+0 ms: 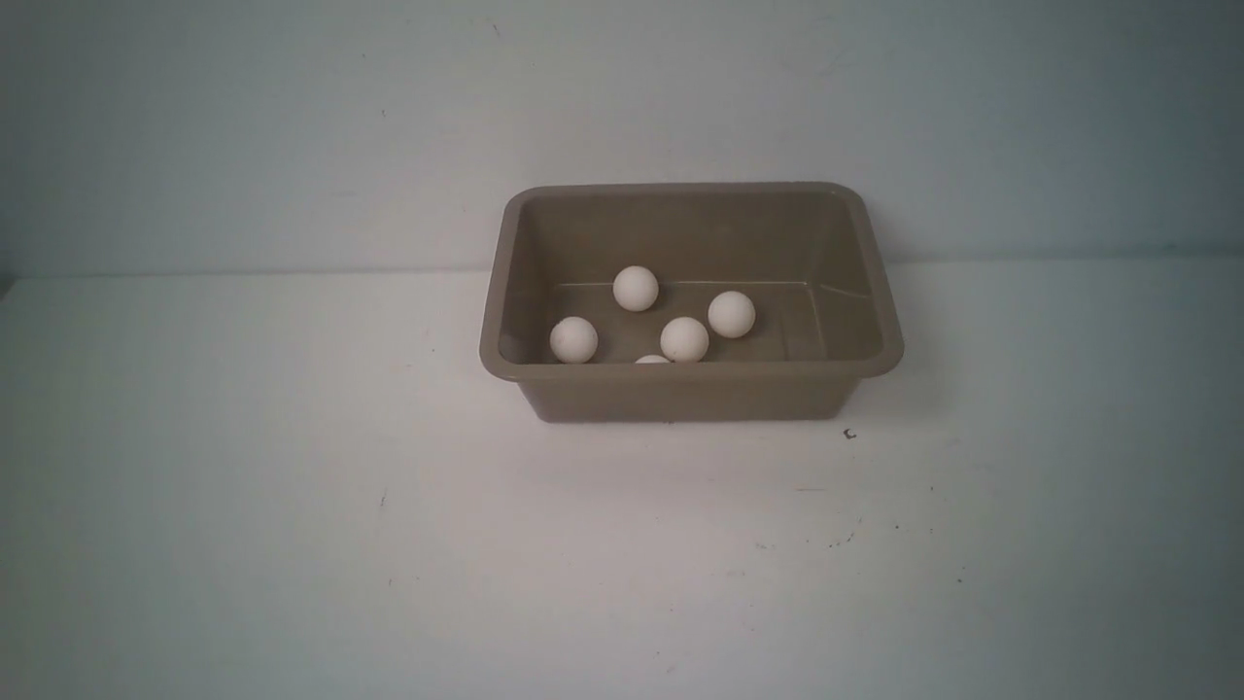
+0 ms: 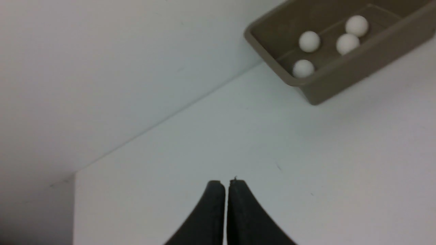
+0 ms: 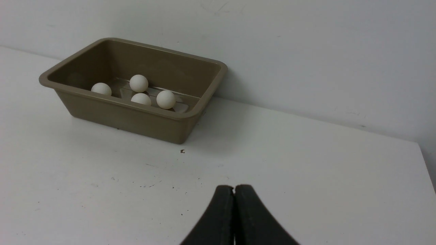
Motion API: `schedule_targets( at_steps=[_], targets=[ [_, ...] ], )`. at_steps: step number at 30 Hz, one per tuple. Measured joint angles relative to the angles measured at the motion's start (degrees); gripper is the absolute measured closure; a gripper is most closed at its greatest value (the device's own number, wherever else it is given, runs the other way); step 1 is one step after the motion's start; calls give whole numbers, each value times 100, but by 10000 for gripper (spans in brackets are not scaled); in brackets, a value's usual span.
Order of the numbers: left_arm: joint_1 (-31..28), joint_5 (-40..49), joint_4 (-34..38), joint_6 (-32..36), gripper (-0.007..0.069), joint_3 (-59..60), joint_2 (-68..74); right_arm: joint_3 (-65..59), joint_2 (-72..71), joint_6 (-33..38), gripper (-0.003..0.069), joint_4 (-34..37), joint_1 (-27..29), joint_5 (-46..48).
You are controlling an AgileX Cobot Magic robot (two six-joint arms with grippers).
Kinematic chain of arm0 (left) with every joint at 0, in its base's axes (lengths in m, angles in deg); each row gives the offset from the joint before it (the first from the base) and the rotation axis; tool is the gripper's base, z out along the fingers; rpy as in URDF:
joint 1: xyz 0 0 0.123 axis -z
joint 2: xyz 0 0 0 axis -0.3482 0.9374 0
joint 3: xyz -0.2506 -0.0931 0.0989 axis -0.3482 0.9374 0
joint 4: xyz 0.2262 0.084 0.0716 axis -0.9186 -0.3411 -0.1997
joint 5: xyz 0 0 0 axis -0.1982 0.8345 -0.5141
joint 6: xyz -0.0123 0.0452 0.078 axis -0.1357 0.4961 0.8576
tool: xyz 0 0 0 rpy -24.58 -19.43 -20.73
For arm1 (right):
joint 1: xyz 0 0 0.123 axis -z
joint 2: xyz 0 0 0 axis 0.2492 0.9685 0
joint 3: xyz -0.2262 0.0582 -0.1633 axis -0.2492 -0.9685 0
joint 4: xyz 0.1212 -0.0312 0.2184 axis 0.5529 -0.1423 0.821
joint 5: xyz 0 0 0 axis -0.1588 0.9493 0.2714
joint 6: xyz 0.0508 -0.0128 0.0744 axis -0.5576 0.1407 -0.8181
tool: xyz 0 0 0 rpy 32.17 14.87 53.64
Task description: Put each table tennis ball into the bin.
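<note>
The taupe bin [image 1: 690, 394] stands at the back of the white table against the wall. Several white table tennis balls lie on its floor, among them one at the left [image 1: 573, 339] and one at the right [image 1: 731, 314]; another [image 1: 652, 360] peeks over the near rim. The left wrist view has the bin [image 2: 327, 81] and its balls [image 2: 309, 41] far off. In the right wrist view the bin [image 3: 136, 119] holds the balls [image 3: 138, 83]. My left gripper [image 2: 226, 183] and right gripper [image 3: 234, 188] are both shut, empty, above bare table. Neither arm appears in the front view.
A small dark speck [image 1: 849, 434] lies on the table just right of the bin's front corner. The table's left edge [image 2: 74, 204] and right edge [image 3: 425, 166] show in the wrist views. The wall rises directly behind the bin.
</note>
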Motion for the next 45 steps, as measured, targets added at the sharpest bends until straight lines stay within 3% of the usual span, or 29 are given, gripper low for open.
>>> schedule_targets(
  at_steps=[5,11,21,26,35,45],
  targets=[
    [-305,5,41,-15,629,0,-519,0,0,0,669,9,0,0],
    [-546,-590,799,-71,629,502,-983,0,0,0,669,9,0,0],
    [-635,-3190,2064,-50,629,2817,-1601,0,0,0,669,9,0,0],
    [-635,-3950,2632,6,629,3475,-1606,-4,0,0,669,9,0,7],
    [-635,-5020,2734,524,629,4285,-1606,-4,0,0,669,9,0,44],
    [-635,-5137,2741,751,629,4285,-1606,-4,0,0,669,9,0,46]
  ],
)
